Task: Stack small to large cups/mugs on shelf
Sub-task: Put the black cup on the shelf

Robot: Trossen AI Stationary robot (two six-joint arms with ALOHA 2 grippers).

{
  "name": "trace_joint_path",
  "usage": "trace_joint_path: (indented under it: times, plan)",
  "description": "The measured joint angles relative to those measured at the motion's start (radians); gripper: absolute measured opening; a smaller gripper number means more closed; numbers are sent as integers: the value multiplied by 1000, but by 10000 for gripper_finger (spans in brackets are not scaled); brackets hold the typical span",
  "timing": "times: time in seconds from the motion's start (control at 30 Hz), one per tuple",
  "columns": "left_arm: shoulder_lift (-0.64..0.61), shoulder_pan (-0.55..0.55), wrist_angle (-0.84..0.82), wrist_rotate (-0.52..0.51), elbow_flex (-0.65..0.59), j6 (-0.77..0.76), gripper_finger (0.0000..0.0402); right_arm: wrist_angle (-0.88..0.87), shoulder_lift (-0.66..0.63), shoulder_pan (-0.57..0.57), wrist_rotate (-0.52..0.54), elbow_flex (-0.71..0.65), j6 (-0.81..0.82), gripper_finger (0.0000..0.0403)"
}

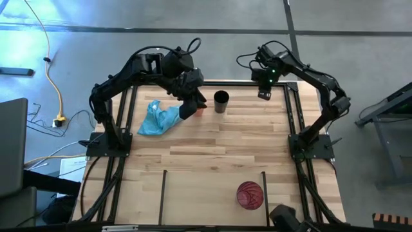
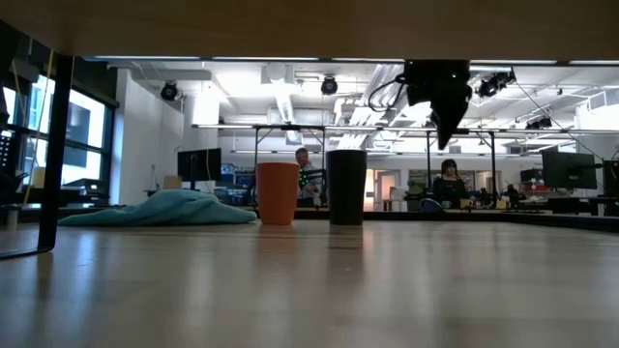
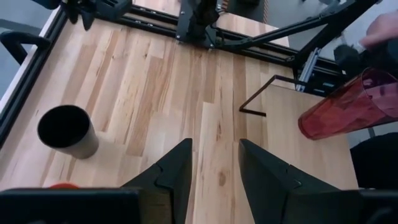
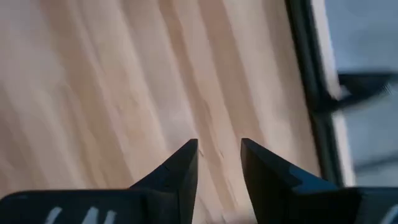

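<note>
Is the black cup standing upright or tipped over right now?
Upright. The black cup stands on its base beside the orange cup in the low view; the left wrist view shows its open mouth.

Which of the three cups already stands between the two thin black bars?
The red-pink cup, alone at the near edge between the bars. The orange cup and the black cup stand together at the far side.

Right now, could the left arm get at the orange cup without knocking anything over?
Probably yes. The left gripper hangs high up, off to the side of the orange cup, jaws parted and empty. The black cup stands apart on one side, the blue cloth lies on the other, so the way down to the orange cup looks free.
</note>
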Motion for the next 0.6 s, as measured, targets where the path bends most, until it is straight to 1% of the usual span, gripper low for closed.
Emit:
trace_joint_path:
  times: [0.1, 0.17, 0.3, 0.43, 0.6]
  plan:
    - [0, 0, -4, 0, 0, -16, 117, 25, 0, 12, -109, 0, 19, 114]
    - [0, 0, -5, 0, 0, -20, 117, 50, 3, 30, -153, 0, 46, 114]
    - [0, 0, -5, 0, 0, -20, 117, 63, 21, 72, -198, 0, 87, 114]
    - [4, 0, -4, 0, 0, -21, 117, 85, 54, 118, -202, 0, 133, 114]
    - [12, 0, -7, 3, 0, -23, 117, 115, 76, 149, -242, 18, 214, 114]
